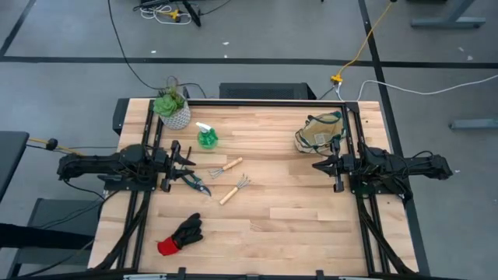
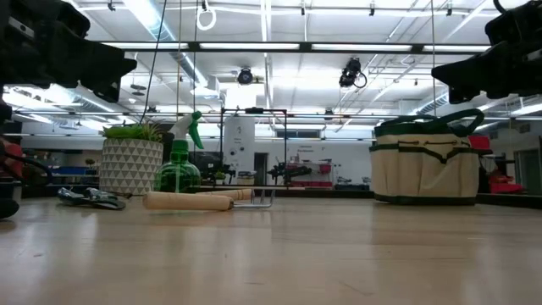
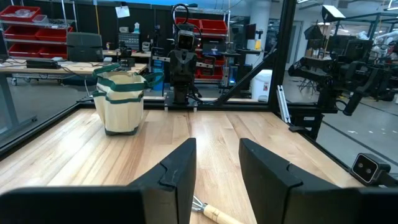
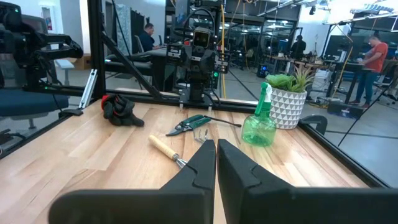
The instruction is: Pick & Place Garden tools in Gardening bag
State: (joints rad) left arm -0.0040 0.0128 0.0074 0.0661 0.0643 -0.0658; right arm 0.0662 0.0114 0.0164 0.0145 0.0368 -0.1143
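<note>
We saw, from above, a wooden table with the black glove with the red cuff lying nearest the front edge, toward the left. Behind it, mid-table, the rake and the fork lay side by side but apart, with the pruning shears just to their left. The left gripper waited at the left edge, just beside the shears, its fingers spread with a clear gap between them. The right gripper waited at the right edge, its fingers pressed nearly together, holding nothing. Farther back stood the green spray bottle, and the potted plant occupied the far left corner. The gardening bag sat at the far right, just behind the right gripper, well apart from every tool
</note>
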